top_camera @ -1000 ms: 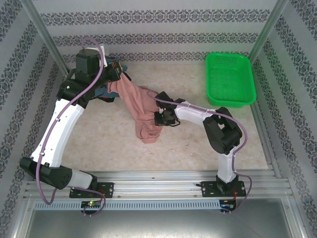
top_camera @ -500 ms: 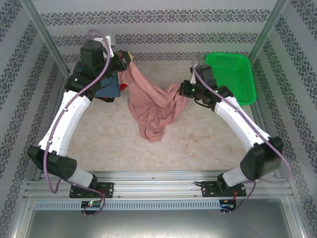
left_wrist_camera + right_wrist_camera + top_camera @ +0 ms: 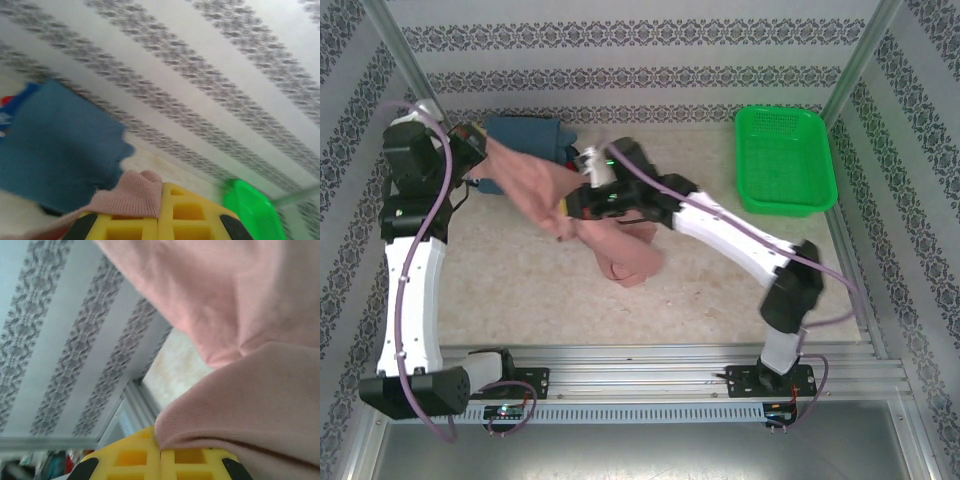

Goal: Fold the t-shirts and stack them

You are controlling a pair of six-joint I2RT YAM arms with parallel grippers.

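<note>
Left pincer (image 3: 475,140) and right pincer (image 3: 572,207) both clamp the dusty-pink t-shirt (image 3: 625,255); best spread them evenly, holding it taut.

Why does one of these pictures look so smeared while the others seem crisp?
Left wrist view: the wallpaper, the blue shirt and the green basket are streaked with motion blur, while the pink shirt pinched in the left gripper is sharp. Right wrist view: its weave is crisp up close, the wallpaper behind soft. Top view: evenly lit, mild shadows, the right arm looks slightly blurred at the elbow.
</note>
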